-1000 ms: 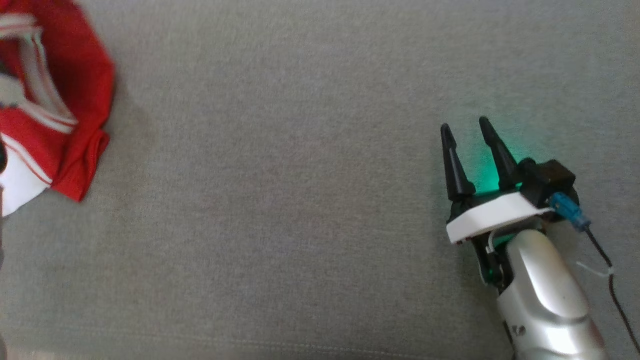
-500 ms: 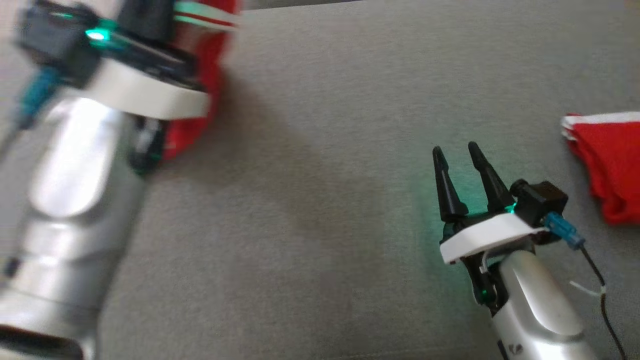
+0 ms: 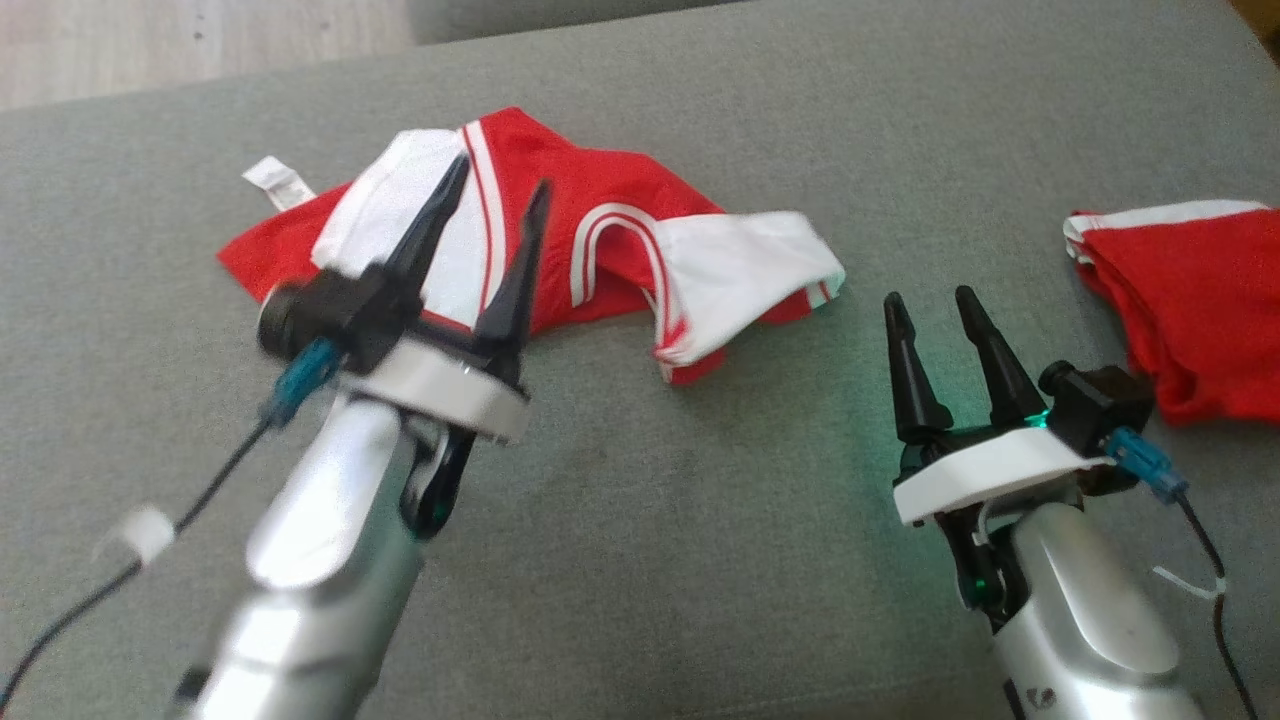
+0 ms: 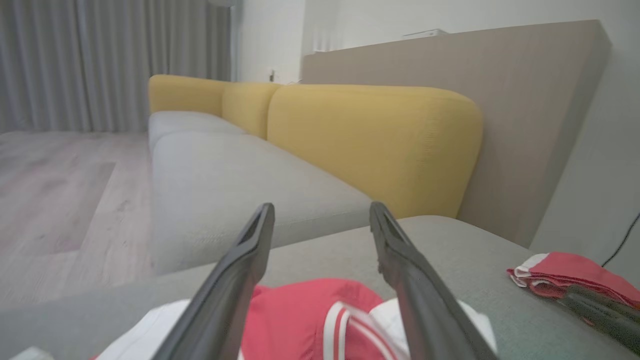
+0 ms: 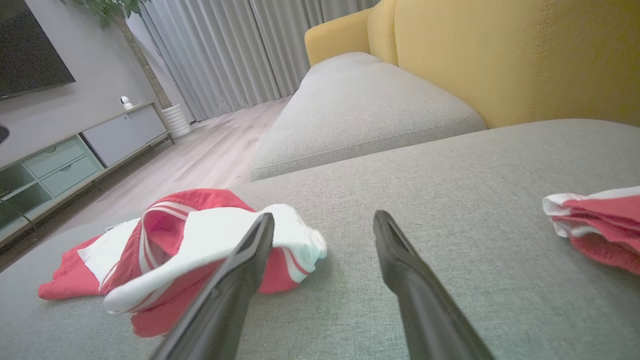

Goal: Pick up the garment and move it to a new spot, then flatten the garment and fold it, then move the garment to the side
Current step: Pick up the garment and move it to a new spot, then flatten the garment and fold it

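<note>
Seen from the head, a crumpled bright red knit shirt with white striped-edged panels (image 3: pixel 620 215) lies at upper centre-left on a grey fabric sofa cushion (image 3: pixel 700 500), its small white care label (image 3: pixel 278 180) poking out at the left. The left gripper (image 3: pixel 503 172) overlaps the shirt's white panel, fingers spread and empty. The right gripper (image 3: pixel 928 295), lower right, is also spread and empty, over bare cushion. A second, folded red cloth (image 3: pixel 1190 290) sits at the right edge.

The left wrist view adds a yellow sofa backrest (image 4: pixel 370 145) beyond the shirt (image 4: pixel 300 320). The right wrist view adds grey curtains (image 5: pixel 225 50) and a pale cabinet (image 5: pixel 75 155), with the shirt (image 5: pixel 200 235) at lower left.
</note>
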Controlling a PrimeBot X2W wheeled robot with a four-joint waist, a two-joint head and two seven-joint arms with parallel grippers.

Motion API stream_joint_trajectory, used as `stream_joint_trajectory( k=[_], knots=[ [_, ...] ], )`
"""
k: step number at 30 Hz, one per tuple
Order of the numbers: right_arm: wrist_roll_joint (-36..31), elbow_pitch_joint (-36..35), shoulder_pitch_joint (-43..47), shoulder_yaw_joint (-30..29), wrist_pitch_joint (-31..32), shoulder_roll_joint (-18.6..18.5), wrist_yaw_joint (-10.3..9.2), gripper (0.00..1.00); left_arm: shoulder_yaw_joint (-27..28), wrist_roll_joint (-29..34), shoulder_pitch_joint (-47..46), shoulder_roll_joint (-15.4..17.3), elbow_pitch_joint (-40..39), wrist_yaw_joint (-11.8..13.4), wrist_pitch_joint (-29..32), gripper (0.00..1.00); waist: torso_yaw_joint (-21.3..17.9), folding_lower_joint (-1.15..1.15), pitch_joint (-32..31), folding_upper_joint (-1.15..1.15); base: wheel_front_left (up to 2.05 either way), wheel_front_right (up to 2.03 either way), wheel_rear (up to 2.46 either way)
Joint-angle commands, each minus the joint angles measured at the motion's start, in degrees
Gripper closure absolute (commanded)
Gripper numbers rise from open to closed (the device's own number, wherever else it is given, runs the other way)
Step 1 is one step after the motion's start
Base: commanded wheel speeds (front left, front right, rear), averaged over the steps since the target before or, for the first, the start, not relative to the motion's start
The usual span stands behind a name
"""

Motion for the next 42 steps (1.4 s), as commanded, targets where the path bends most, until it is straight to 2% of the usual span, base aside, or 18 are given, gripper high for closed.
stream_joint_trajectory(
  k=[1, 7, 12, 18, 26, 34, 38, 42],
  knots=[
    [0.04, -1.85, -0.52, 1.02, 0.03, 0.09, -0.04, 0.00, 3.03, 0.73, -0.52, 0.99, -1.68, 0.56, -0.22, 0.00, 0.67, 0.00, -0.72, 0.00, 0.00, 0.00, 0.00],
    [0.15, -1.80, 1.12, 0.71, 0.03, 0.09, -0.04, 0.00, 12.46, 5.53, 11.02, 0.94, -3.70, 3.32, -0.22, 0.00, 3.11, 0.00, -4.05, 0.00, 0.00, 0.00, 0.00],
    [0.65, -1.16, 3.73, 0.85, 0.03, 0.09, -0.04, 0.00, 20.41, 8.49, 21.87, -0.48, -6.70, 5.21, -0.23, 0.00, 4.77, 0.00, -7.24, 0.00, 0.00, 0.00, 0.00],
    [1.17, 0.02, 6.82, 1.73, 0.03, 0.09, -0.04, 0.00, 25.91, 11.54, 33.35, -2.75, -10.05, 4.47, -0.23, 0.00, 5.89, 0.00, -9.17, 0.00, 0.00, 0.00, 0.00],
    [0.85, -0.04, 6.43, 3.24, 0.02, 0.09, -0.04, 0.00, 27.66, 13.54, 36.41, -3.81, -10.57, 2.65, -0.23, 0.00, 7.62, 0.00, -8.62, 0.00, 0.00, 0.00, 0.00],
    [2.02, 0.69, 2.05, 6.54, 0.02, 0.09, -0.04, 0.00, 26.11, 12.67, 35.17, -3.95, -9.44, 1.78, -0.23, 0.00, 10.47, 0.00, -7.42, 0.00, 0.00, 0.00, 0.00],
    [3.05, 1.05, -1.44, 10.34, 0.02, 0.09, -0.04, 0.00, 24.54, 11.75, 34.58, -3.96, -8.92, 1.55, -0.23, 0.00, 12.52, 0.00, -6.35, 0.00, 0.00, 0.00, 0.00],
    [3.66, 2.88, -6.29, 14.28, 0.02, 0.09, -0.04, 0.00, 22.02, 11.06, 32.74, -3.96, -8.57, 1.33, -0.23, 0.00, 16.28, 0.00, -4.32, 0.00, 0.00, 0.00, 0.00]
  ],
)
